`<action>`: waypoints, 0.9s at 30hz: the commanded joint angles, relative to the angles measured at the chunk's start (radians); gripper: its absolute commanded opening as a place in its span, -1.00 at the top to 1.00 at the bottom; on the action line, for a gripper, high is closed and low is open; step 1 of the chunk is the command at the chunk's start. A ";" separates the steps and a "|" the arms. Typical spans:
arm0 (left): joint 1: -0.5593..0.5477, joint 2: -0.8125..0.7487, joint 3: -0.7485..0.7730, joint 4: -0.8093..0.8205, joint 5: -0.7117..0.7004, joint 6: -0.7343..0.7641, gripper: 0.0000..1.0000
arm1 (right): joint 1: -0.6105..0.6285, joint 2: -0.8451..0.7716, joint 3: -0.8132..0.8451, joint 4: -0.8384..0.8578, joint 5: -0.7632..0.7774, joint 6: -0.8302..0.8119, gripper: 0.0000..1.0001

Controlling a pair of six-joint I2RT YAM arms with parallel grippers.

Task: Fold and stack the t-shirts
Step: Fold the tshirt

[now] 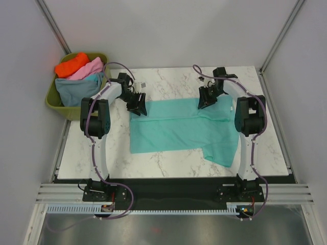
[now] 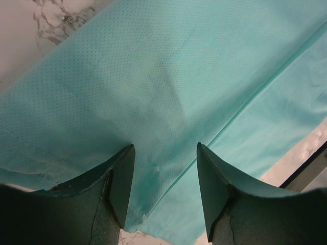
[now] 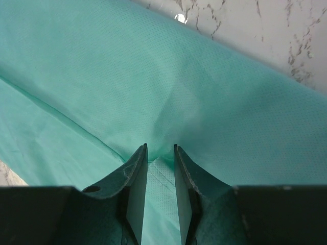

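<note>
A teal-green t-shirt (image 1: 173,130) lies flat on the marble table, with a sleeve hanging toward the front right. My left gripper (image 1: 139,108) is at the shirt's far left corner. In the left wrist view it (image 2: 164,153) is open, jaws straddling the cloth (image 2: 153,76) near a folded edge. My right gripper (image 1: 203,102) is over the shirt's far part, right of its middle. In the right wrist view it (image 3: 160,148) has its jaws nearly together, with the cloth (image 3: 153,66) puckered at the tips. The orange (image 1: 70,65), pink (image 1: 89,68) and slate blue-grey (image 1: 76,91) tees lie in the tub.
The olive-green plastic tub (image 1: 53,100) stands off the table's far left corner, beside the left arm. Bare marble table (image 1: 168,81) shows behind the shirt and along the front edge (image 1: 153,166). Grey walls enclose the cell.
</note>
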 commanded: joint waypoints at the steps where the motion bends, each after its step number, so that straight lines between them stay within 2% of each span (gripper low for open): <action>1: -0.004 0.001 0.010 0.004 -0.009 -0.033 -0.19 | 0.002 -0.004 -0.015 0.008 -0.024 -0.005 0.31; 9: -0.004 -0.005 0.020 0.006 0.002 -0.038 -0.19 | 0.007 -0.087 -0.119 -0.011 -0.031 -0.011 0.31; 22: 0.005 0.021 0.079 0.009 0.054 -0.064 -0.19 | 0.083 -0.469 -0.538 -0.015 -0.030 0.004 0.31; 27: 0.005 0.018 0.082 0.009 0.049 -0.064 -0.19 | 0.079 -0.497 -0.557 -0.002 0.005 -0.002 0.31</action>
